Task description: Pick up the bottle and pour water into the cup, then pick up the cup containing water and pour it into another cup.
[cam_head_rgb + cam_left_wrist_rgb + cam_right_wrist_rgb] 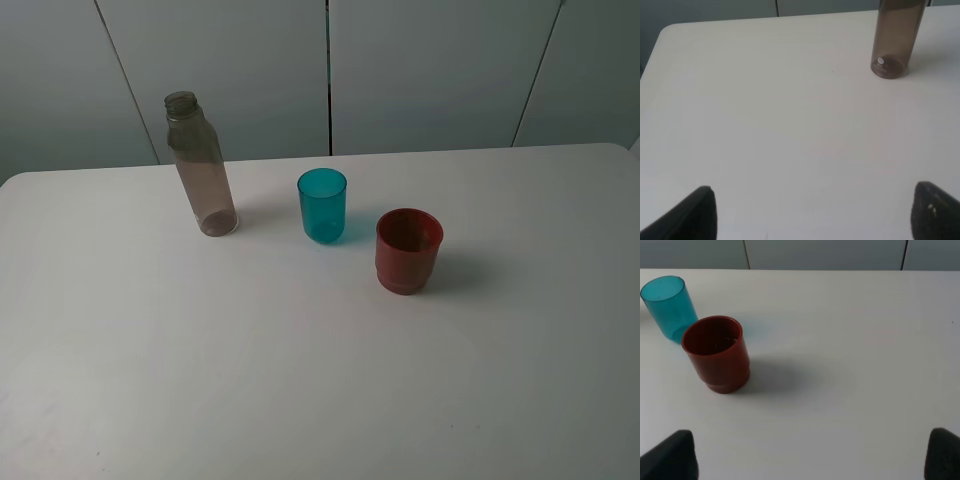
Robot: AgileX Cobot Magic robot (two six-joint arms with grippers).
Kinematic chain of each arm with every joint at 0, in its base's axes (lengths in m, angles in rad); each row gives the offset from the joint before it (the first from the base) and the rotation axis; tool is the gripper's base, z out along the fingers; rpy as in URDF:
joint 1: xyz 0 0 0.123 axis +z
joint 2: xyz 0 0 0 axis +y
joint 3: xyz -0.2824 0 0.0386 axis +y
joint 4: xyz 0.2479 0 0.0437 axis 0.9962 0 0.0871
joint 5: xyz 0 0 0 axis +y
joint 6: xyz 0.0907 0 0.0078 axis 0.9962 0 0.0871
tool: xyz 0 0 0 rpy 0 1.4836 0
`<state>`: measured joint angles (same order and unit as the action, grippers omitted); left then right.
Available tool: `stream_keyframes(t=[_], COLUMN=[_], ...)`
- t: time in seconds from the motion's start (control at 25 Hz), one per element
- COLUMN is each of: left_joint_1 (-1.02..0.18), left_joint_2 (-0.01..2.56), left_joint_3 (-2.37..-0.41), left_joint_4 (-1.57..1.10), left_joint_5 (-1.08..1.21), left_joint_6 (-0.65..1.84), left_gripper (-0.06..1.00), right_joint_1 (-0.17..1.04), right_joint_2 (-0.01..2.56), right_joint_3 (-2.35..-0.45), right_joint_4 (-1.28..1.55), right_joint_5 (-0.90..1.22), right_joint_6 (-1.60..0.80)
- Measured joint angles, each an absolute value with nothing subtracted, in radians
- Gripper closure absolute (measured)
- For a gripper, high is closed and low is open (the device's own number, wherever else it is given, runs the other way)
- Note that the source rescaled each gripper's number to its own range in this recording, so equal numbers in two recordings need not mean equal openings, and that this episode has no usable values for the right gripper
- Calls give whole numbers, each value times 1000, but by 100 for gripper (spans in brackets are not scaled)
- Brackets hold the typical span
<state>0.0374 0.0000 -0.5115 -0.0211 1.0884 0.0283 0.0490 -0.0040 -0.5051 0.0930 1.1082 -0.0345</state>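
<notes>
1. Nearest the left wrist camera, the left gripper (812, 212) shows only its two dark fingertips (695, 215), set wide apart with bare bench (765, 130) between them; the jaws hold nothing.
2. Likewise, the right gripper (812, 455) shows two dark tips spread wide over bare bench, gripping nothing.
3. Neither arm appears in the exterior high view; both sit back at the near side, well apart from the objects.
4. Moving farther, another cup (408, 250), red-brown, stands upright right of centre.
5. Beyond it and slightly left, the cup (322, 205), teal, stands upright, close to the red-brown one but not touching.
6. Farthest left, the bottle (200, 165) stands upright with its neck uncapped.
7. Step in hand, as judged: approach the bottle with the left gripper. Keep the jaws wide, centre them on the mid-body, close squarely, and lift vertically to avoid tipping it.
</notes>
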Motion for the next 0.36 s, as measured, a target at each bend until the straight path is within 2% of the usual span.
stream_keyframes(t=[0.36], left_joint_1=[37], left_joint_2=[0], left_joint_3=[-512], left_joint_4=[-21], left_joint_5=[1088], left_joint_6=[32], left_gripper=[1], right_joint_1=[49], right_joint_2=[-4], right_joint_3=[-505], right_joint_4=[93], right_joint_5=[1108], right_joint_6=[-35])
